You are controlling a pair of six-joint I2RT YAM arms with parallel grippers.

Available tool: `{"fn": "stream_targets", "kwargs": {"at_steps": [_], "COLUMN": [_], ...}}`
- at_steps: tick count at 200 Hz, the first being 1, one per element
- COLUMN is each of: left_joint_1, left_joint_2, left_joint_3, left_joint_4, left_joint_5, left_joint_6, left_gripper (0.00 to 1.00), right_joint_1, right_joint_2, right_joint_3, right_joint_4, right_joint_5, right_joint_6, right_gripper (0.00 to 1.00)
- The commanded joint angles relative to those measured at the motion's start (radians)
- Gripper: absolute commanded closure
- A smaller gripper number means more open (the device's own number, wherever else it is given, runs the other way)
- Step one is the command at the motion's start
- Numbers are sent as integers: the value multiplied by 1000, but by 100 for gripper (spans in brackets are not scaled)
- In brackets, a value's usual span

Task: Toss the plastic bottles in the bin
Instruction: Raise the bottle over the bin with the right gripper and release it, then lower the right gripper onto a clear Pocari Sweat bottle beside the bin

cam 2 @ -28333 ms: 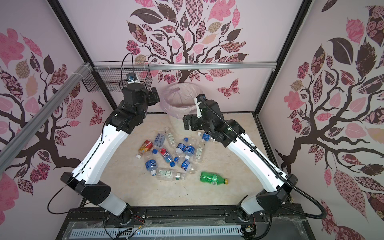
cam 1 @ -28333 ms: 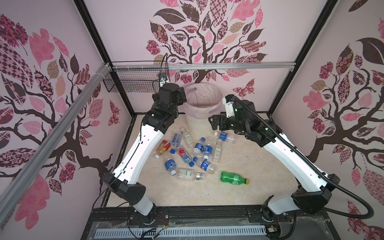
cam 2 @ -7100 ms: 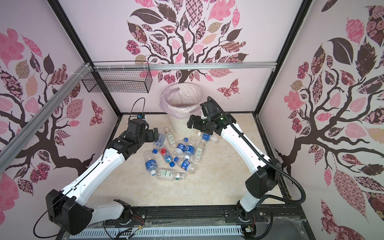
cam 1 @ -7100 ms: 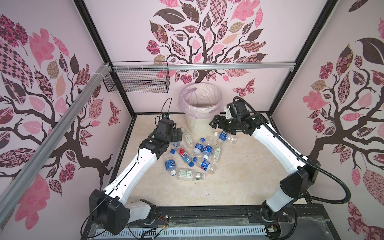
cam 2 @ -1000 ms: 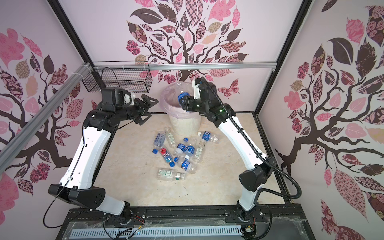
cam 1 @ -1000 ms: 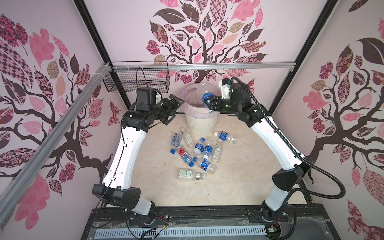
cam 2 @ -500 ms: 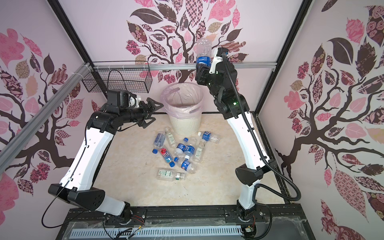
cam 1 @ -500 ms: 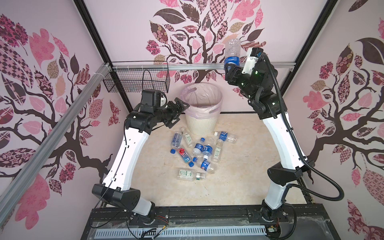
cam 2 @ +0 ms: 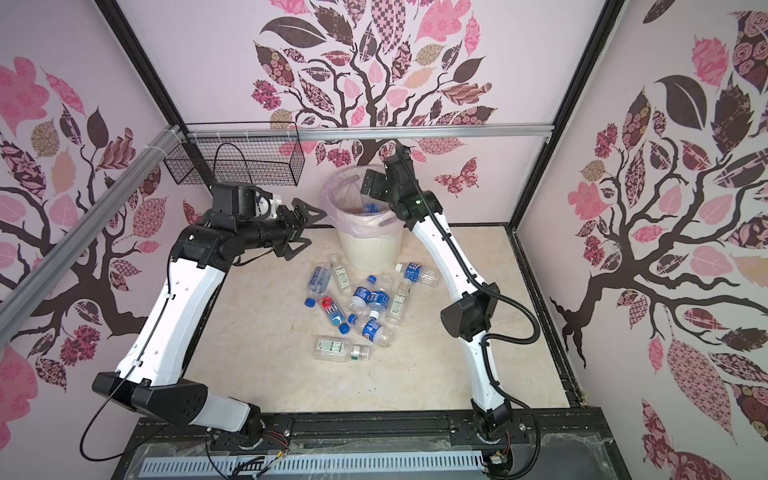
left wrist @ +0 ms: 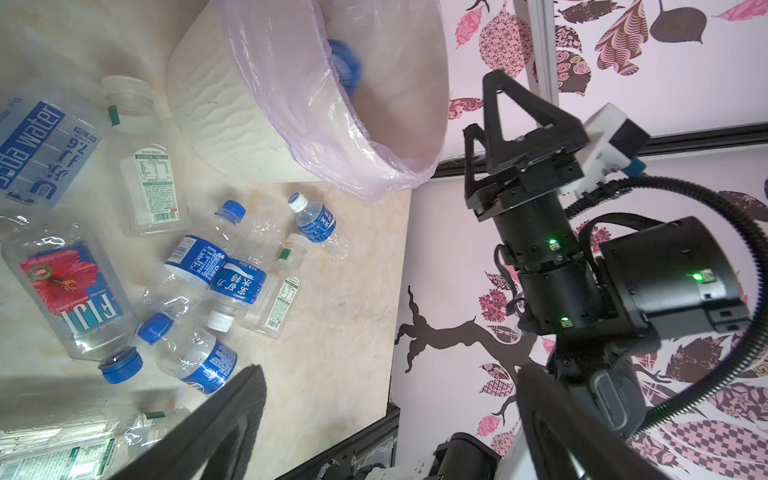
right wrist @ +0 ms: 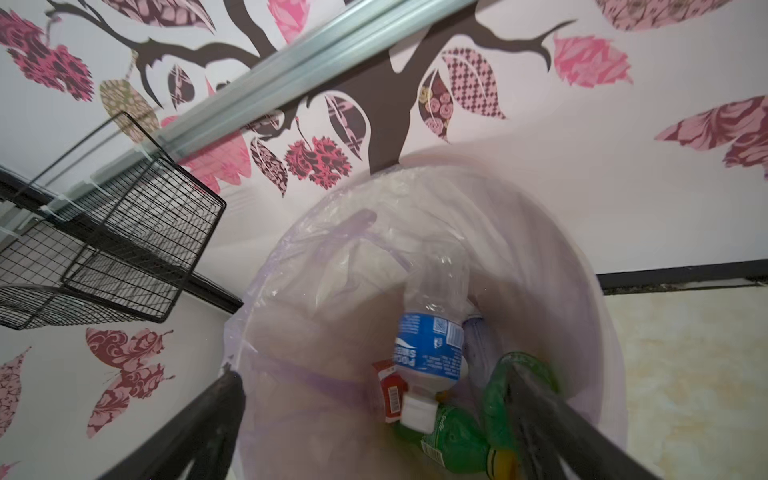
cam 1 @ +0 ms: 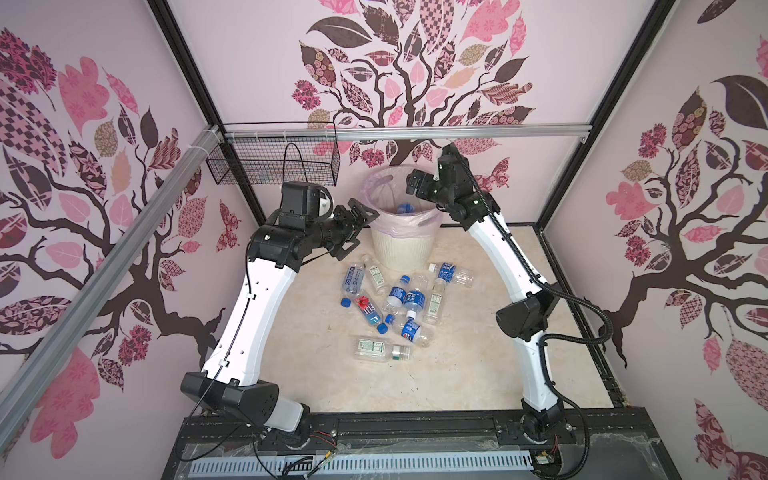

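On the floor in front of the bin [cam 1: 401,255], some ten plastic bottles [cam 1: 414,300] lie scattered, waiting to be picked up. The left gripper [cam 1: 359,228] hangs open and empty beside the bin's rim. Beyond it, the right gripper [cam 1: 412,185] stands wide open over the bin's mouth, with a blue-labelled bottle [right wrist: 432,345] loose inside. This drop looks finished, so the next move calls for reaching down to a floor bottle.

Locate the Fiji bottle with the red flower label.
In both top views the Fiji bottle lies on the floor, on the left of the pile in front of the bin, beside the blue-labelled soda water bottle.
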Motion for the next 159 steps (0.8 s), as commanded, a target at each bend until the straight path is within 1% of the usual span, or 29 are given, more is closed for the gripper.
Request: {"fn": "stream_targets", "kwargs": {"at_steps": [1, 21, 36, 82, 130, 159], "left_joint_1": [-1, -5, -12, -17, -28, -43], "left_joint_2": [-16, -7, -4, -20, -44, -52], "left_joint_3": [-17, -15, -15, -69, -144, -185], "left_joint_4": [-5, -4, -6, -13, 10, 25], "left_joint_5": [8, 2, -10, -48, -96, -115], "left_joint_6": [6, 8, 13, 18, 18, 17], "left_gripper": [3, 3, 3, 3, 3, 3], "right_joint_1": [-1, -1, -1, -1, -2, -1], "right_joint_2": [-156, -121, -116, -224, -292, -359], "right_joint_3": [-16, 100, 129, -18, -89, -202], "right_joint_4": [91, -18, -63, -79, -203, -238], "right_joint_5": [2, 6, 6, -11, -11, -13], "right_joint_6": [-5, -26, -33, -36, -34, -48], "right_gripper": [0, 0, 0, 1, 0, 0]}}
